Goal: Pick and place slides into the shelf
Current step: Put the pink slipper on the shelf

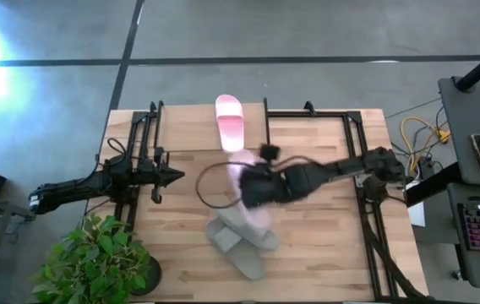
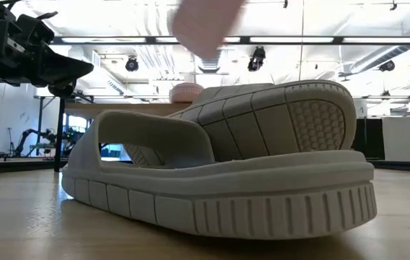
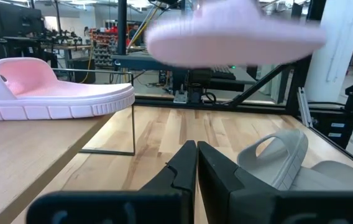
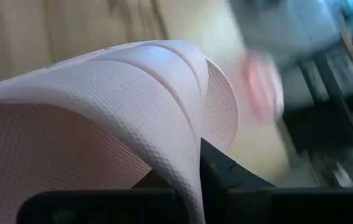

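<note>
One pale pink slide (image 1: 230, 121) (image 3: 46, 93) rests sole-down on the shelf's light wood top (image 3: 33, 149) at the table's far side. My right gripper (image 1: 253, 186) (image 4: 201, 177) is over the table's middle, shut on the second pink slide (image 1: 255, 203) (image 3: 232, 37), which shows blurred in the low view (image 2: 205, 25). The two grey-green slides (image 1: 240, 241) (image 2: 219, 173) lie near the near edge, one resting partly on the other. My left gripper (image 1: 172, 176) (image 3: 195, 165) is shut, over the table's left part, touching nothing. My right gripper holds the pink slide by its wide strap (image 4: 186, 124), the strap's edge pinched between the two fingers. One finger (image 4: 229, 177) shows beside the strap; the strap hides the other. The slide is lifted clear of the table, above the grey-green pair.
Black metal frames (image 1: 143, 143) (image 1: 362, 160) stand along the table's left and right sides. A potted plant (image 1: 96, 262) sits at the near left corner. A cable loop (image 1: 210, 181) hangs by the right arm. Bare wood lies between the shelf and the grey-green slides.
</note>
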